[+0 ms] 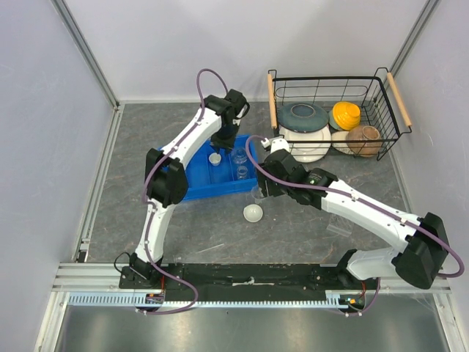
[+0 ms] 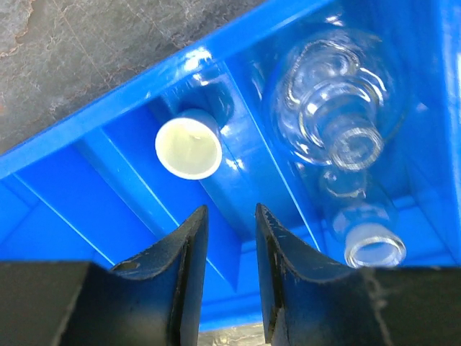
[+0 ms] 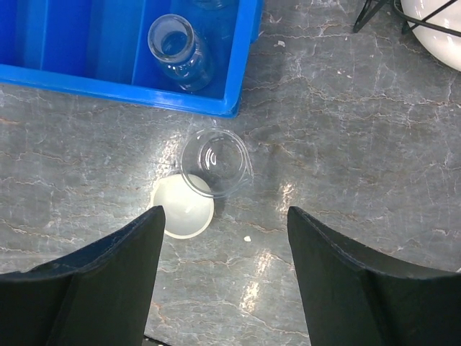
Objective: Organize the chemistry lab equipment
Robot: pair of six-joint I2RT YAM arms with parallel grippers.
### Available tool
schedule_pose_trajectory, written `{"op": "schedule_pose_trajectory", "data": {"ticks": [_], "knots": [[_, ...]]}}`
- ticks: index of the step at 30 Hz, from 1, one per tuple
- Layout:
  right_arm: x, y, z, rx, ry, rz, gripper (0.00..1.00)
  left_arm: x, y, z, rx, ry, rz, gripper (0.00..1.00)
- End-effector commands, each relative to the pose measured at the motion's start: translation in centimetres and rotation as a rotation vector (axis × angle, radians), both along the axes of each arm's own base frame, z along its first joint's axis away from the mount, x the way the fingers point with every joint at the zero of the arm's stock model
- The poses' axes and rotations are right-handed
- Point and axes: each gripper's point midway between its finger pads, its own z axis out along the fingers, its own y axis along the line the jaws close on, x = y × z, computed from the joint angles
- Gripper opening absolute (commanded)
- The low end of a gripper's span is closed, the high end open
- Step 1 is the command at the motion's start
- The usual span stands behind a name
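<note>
- The left gripper (image 2: pixel 230 216) hangs over the blue tray (image 1: pixel 196 185) at the far middle of the table (image 1: pixel 110 220). Its fingers (image 2: pixel 184 267) are nearly together with a narrow gap between them, and nothing is in that gap.
- A tiny white cup (image 2: pixel 189 148) stands upright in one tray compartment, just beyond the left fingertips.
- Two glass flasks (image 2: pixel 335 108) stand in the compartment to the right of the cup, one nearer than the other, with their mouths up.
- The right gripper (image 3: pixel 225 216) hovers just off the tray's near right corner. Its fingers (image 3: pixel 108 281) are spread wide and hold nothing.
- A clear beaker (image 3: pixel 215 162) stands upright on the table just near of the tray's edge, below the spread fingers.
- A white round dish (image 3: pixel 180 213) sits on the table beside the beaker. From the right wrist view their rims overlap, so they seem to be touching.
- A faint clear object (image 1: pixel 338 226) lies on the table near the right forearm. It may be the tube rack, but it is too indistinct to say.
- A wire basket (image 1: pixel 381 81) at the far right holds ceramic bowls (image 1: pixel 302 117).
</note>
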Motion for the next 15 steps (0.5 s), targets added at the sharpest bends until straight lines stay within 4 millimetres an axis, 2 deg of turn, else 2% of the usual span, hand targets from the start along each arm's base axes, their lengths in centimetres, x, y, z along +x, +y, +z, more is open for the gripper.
{"op": "schedule_pose_trajectory", "data": {"ticks": [1,2,3,5,7,8,9,10,11,12,14,15], "knots": [[0.8,0.8,1.6,0.013,-0.018,0.009,0.76,-0.7,-1.8,5.0,-0.135,-0.097,-0.005,0.40],[0.9,0.9,1.5,0.009,-0.013,0.009,0.76,-1.1,-2.0,6.3,-0.163,-0.121,-0.009,0.41],[0.9,0.9,1.1,-0.002,-0.002,0.009,0.76,-1.3,-2.1,6.3,-0.173,-0.120,-0.007,0.41],[0.9,1.1,0.6,-0.007,0.009,0.015,0.76,-1.9,-2.1,8.0,-0.206,-0.146,0.004,0.42],[1.0,1.3,0.0,-0.018,0.021,0.017,0.76,-2.4,-2.0,8.7,-0.222,-0.165,0.018,0.44],[1.0,1.5,0.0,-0.016,0.024,0.018,0.76,-3.1,-1.9,8.1,-0.218,-0.152,0.020,0.45],[1.0,1.7,-0.3,-0.013,0.033,0.020,0.76,-3.6,-1.6,9.9,-0.249,-0.192,0.021,0.47],[1.1,1.7,-0.3,-0.008,0.034,0.018,0.76,-3.5,-2.0,10.4,-0.282,-0.216,0.026,0.50],[1.0,1.8,-0.6,-0.007,0.038,0.021,0.77,-4.2,-1.6,9.9,-0.282,-0.205,0.027,0.51],[1.1,2.0,-0.8,-0.005,0.042,0.021,0.77,-4.6,-1.4,11.2,-0.308,-0.235,0.029,0.52],[1.1,2.2,-1.2,-0.002,0.052,0.018,0.77,-5.3,-1.3,11.3,-0.329,-0.242,0.029,0.53],[1.2,2.3,-1.7,-0.007,0.060,0.016,0.77,-5.8,-1.0,12.5,-0.349,-0.269,0.033,0.54]]}}
